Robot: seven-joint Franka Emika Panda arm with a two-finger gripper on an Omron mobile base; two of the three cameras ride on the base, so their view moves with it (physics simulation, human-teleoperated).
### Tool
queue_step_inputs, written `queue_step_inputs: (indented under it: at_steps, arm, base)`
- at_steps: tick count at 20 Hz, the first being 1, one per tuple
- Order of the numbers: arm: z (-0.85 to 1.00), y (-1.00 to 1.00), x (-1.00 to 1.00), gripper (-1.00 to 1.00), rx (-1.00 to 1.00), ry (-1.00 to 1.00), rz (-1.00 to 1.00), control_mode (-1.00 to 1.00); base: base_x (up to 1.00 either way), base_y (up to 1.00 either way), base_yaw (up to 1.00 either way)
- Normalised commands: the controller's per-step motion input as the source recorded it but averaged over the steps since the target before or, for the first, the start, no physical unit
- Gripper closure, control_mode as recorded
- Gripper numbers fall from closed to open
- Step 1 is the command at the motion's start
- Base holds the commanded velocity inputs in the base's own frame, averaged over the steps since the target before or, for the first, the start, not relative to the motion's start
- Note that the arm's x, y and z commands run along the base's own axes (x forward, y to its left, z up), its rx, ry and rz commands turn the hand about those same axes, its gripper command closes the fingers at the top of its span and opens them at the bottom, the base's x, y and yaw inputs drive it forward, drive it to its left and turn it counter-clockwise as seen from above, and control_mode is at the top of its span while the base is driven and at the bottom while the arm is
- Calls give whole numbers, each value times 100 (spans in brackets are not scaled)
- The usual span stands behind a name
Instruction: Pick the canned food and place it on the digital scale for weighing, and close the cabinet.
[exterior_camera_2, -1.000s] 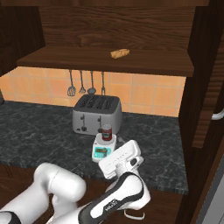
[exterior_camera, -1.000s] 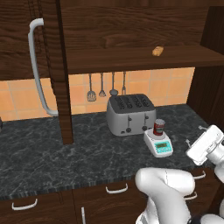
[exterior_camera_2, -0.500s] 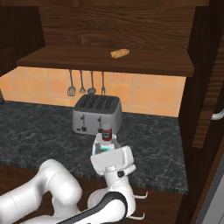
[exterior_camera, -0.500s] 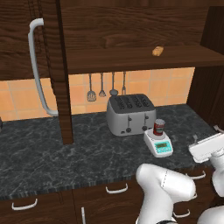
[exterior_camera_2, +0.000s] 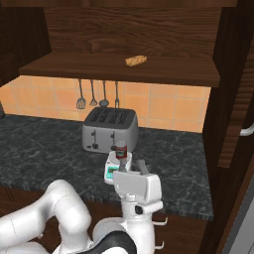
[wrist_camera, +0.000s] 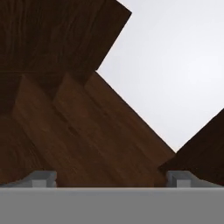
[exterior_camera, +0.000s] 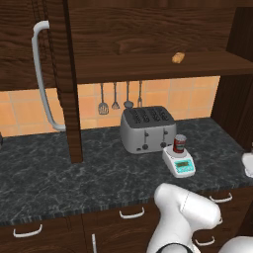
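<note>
Left base view: the arm's hand has swung off right since a moment ago. Small red can point(exterior_camera: 180, 144) stands on the white teal-fronted scale point(exterior_camera: 179, 161), right of the grey toaster point(exterior_camera: 147, 128), on the dark marble surface point(exterior_camera: 59, 173). Dark wood cabinet door point(exterior_camera: 32, 74) open at left.

Right base view: gripper point(exterior_camera_2: 135, 165) raised, near side of scale.

Hand view: gripper released, jaws wide, facing dark wood.

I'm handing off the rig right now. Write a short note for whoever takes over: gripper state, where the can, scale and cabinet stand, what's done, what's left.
Gripper: open, holding nothing, pointed up at dark wood panels in the hand view.
Canned food: upright on the digital scale, right of the toaster on the counter. Placing is done.
Cabinet: doors open, left door with its curved handle swung out; a tan lump sits on the shelf.
Left: close the cabinet.
</note>
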Motion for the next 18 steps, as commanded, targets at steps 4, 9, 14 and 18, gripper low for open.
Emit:
queue_step_inputs:
  at_steps: [4,9,14,18]
  arm:
    - [66,-74,-73,-100,-2,32,-30,-100]
    - [16,-59,-97,-100,-5,25,-23,-100]
    - [31,-96,-65,-100,-2,22,-15,-100]
    - [10,-71,-2,-100,-17,30,-9,-100]
  base:
    - [0,0,0]
    - [0,0,0]
    - [0,0,0]
    - [0,0,0]
